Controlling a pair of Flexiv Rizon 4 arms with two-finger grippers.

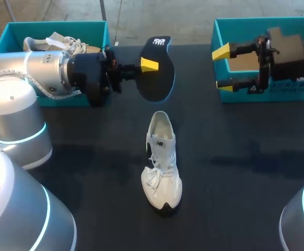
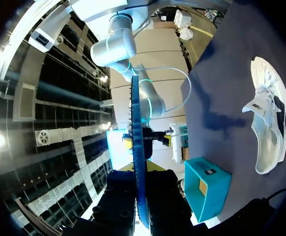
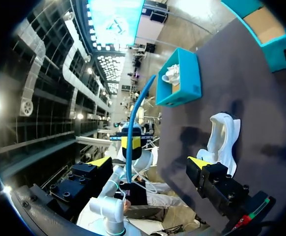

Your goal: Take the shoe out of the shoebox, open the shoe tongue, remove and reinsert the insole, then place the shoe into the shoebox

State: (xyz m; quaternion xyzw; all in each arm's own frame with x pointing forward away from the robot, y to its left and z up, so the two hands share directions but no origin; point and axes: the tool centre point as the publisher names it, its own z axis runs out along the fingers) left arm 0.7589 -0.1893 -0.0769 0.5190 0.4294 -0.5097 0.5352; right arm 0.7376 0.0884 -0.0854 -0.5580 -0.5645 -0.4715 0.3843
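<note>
A white shoe [image 1: 161, 162] lies on the black table, toe toward me; it also shows in the left wrist view [image 2: 268, 113] and the right wrist view [image 3: 221, 132]. My left gripper [image 1: 150, 65] is shut on the dark blue-edged insole [image 1: 157, 68] and holds it in the air behind the shoe. The insole [image 2: 139, 162] stands edge-on between the left fingers. My right gripper [image 1: 224, 69] hangs open and empty at the near-left corner of the right shoebox [image 1: 256, 94]. From the right gripper [image 3: 149, 164] the insole [image 3: 133, 123] appears edge-on ahead.
A teal shoebox [image 1: 16, 36] at the back left holds another pale shoe [image 1: 63, 44]; it also shows in the right wrist view [image 3: 180, 78]. The right teal shoebox [image 2: 207, 187] has a brown cardboard floor. Bare black table surrounds the shoe.
</note>
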